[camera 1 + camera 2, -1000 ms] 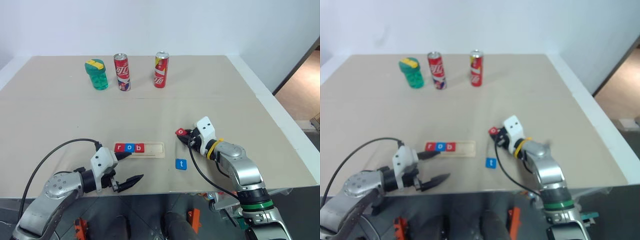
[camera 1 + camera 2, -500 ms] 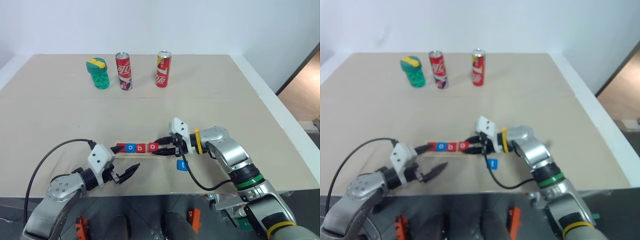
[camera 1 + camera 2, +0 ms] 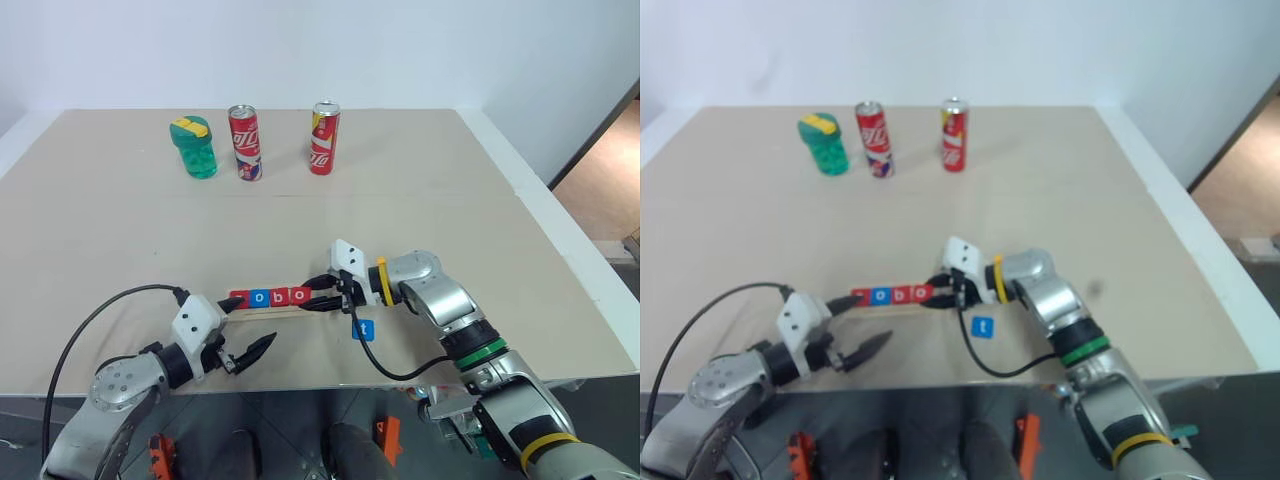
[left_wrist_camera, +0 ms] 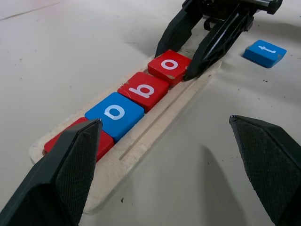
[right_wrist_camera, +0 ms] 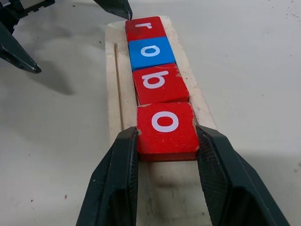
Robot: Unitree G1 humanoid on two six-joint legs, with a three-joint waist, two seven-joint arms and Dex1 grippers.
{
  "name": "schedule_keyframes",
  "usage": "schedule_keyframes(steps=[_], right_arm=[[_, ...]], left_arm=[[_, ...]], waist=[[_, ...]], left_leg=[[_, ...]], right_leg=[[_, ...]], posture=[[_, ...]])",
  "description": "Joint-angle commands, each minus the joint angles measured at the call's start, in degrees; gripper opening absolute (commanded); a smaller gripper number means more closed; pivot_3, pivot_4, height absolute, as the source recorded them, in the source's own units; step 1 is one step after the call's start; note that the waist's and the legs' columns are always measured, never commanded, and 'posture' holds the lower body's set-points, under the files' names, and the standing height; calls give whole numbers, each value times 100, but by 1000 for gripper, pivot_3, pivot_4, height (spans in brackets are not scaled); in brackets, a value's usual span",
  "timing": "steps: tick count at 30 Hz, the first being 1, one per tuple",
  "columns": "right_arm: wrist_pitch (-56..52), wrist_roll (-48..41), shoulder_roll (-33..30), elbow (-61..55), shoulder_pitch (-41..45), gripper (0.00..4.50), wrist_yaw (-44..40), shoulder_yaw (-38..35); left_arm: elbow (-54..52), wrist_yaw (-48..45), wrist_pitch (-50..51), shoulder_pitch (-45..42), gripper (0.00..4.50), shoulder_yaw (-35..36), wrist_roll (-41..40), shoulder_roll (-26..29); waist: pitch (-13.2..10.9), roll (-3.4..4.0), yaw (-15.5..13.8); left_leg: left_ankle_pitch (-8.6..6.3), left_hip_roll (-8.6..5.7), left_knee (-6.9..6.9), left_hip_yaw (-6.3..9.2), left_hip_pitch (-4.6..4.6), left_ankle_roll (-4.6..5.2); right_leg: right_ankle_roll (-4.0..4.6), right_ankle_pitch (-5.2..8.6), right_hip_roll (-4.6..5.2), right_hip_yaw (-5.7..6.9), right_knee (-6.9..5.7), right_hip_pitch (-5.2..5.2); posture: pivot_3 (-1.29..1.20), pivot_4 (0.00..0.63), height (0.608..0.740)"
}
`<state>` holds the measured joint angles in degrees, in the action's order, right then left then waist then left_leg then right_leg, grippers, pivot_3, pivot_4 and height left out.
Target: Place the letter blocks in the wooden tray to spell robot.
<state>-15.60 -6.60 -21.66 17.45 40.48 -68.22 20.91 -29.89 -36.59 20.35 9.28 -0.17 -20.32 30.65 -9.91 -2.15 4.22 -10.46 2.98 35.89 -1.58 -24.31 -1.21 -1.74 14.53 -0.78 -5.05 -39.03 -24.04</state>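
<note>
- Since a second ago the right gripper (image 5: 165,141) is seen swung across from beside the tray's far end to the wooden tray (image 5: 113,89) itself, and the second red o block (image 5: 165,123) has been carried with it to the fourth place.
- Nearest the robot, the left gripper (image 3: 243,328) is held with its jaws spread wide and empty, one fingertip at the tray's left end by the red r block (image 5: 145,28).
- Just beyond, the tray is found to hold r, the blue o block (image 5: 151,52), the red b block (image 5: 160,83) and the gripped o in a row.
- That o is clamped between the right fingers; seating it is judged the step in hand.
- Next, release is called for, then the blue t block (image 3: 364,328), lying on the table (image 3: 420,190) just beside the tray, is to be fetched for the last place.
- Farthest away, a green jar (image 3: 193,148) and two red cans (image 3: 244,143) are left standing.
</note>
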Motion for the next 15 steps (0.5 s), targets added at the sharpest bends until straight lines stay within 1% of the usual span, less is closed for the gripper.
schedule_keyframes(steps=[1,9,10,13,14,15], right_arm=[[132,25,62,45,164,1196,-60,-16],[98,7,79,94,247,1196,-166,-42],[92,10,78,102,250,2264,-177,-37],[116,24,109,175,268,3338,-178,-49],[151,37,121,201,276,3613,-169,-54],[175,42,129,211,280,4018,-168,-57]], left_arm=[[-258,-7,-29,34,4500,80,-19,61],[-292,-11,17,73,4500,42,-37,48],[-296,-9,22,77,4500,39,-37,47],[-288,-7,40,79,4500,31,-37,44],[-283,-7,46,78,4500,30,-36,41],[-281,-9,50,82,4500,29,-32,39]], waist=[[0,0,0],[0,0,0],[0,0,0],[0,0,0],[0,0,0],[0,0,0]], left_leg=[[0,0,0,0,0,0],[0,0,0,0,0,0],[0,0,0,0,0,0],[0,0,0,0,0,0],[0,0,0,0,0,0],[0,0,1,0,1,0]], right_leg=[[0,0,0,0,0,0],[0,0,0,0,0,0],[0,0,0,1,0,0],[0,0,0,1,0,0],[1,-1,0,1,0,0],[1,-1,0,1,0,0]], posture=[[0,150,740],[0,150,740],[0,150,740],[0,150,740],[0,150,740],[0,150,740]])
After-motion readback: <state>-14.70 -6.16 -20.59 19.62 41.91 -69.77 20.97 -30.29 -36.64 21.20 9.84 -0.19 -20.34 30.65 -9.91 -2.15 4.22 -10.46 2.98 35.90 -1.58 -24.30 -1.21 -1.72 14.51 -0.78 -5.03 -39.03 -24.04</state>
